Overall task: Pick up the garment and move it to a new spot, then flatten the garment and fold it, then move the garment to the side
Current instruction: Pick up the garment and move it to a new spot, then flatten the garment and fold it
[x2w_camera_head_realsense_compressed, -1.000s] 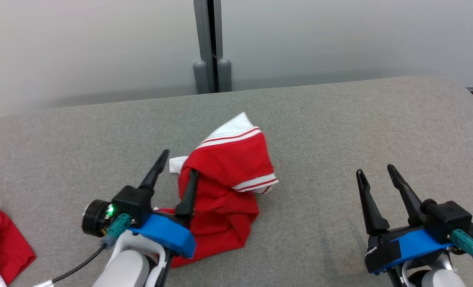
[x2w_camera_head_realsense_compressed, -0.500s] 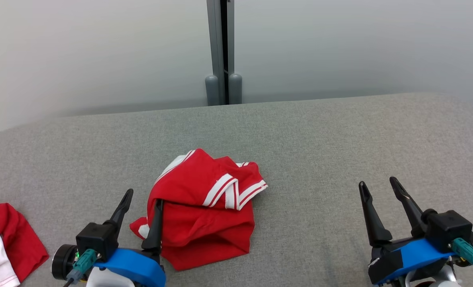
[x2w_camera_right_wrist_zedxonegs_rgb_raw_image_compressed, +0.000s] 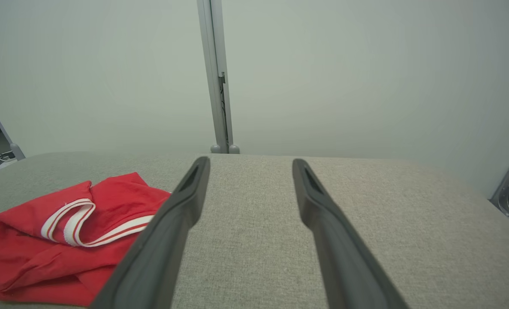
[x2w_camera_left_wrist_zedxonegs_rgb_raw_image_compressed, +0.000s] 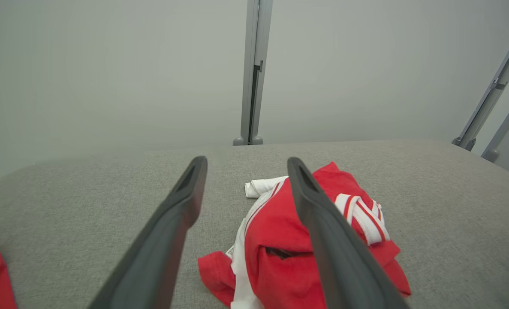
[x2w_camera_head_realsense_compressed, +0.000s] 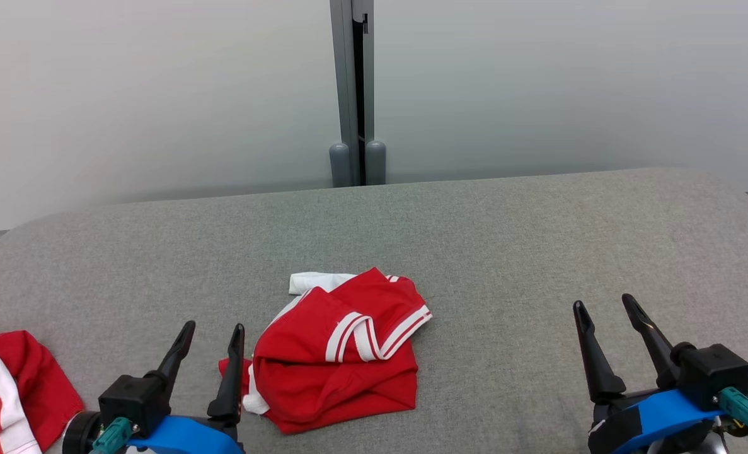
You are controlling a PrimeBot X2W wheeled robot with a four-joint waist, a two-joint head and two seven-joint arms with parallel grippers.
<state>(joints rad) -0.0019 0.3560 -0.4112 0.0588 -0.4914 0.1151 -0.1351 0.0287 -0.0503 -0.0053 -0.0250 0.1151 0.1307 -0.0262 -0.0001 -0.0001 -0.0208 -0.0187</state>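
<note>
Grey cloth covers the tabletop (x2w_camera_head_realsense_compressed: 506, 252), which runs back to a pale wall (x2w_camera_head_realsense_compressed: 159, 94) split by a grey post (x2w_camera_head_realsense_compressed: 351, 94). The garment (x2w_camera_head_realsense_compressed: 342, 359), red with white striped trim, lies crumpled on it, near the front and a little left of the middle. A second ago one finger of the left jaws was buried in its folds and the cloth stood up in a bunch. Now it has slumped into a low heap, with the striped trim folded across the top and a white piece poking out at the far side. The left jaws have drawn back. They stand spread wide and hold nothing, just left of the heap, with the nearer finger close by a red flap; whether it brushes the flap cannot be told. The right jaws have kept their place well off to the right, also spread and holding nothing. The whole head view has shifted over that second, so the camera moved too. The retreat suggests the carry to a new spot is done and flattening comes next. The heap is doubled over on itself, so edges or corners will likely have to be found first. Another red cloth (x2w_camera_head_realsense_compressed: 8, 384) lies at the left edge, well apart.
</note>
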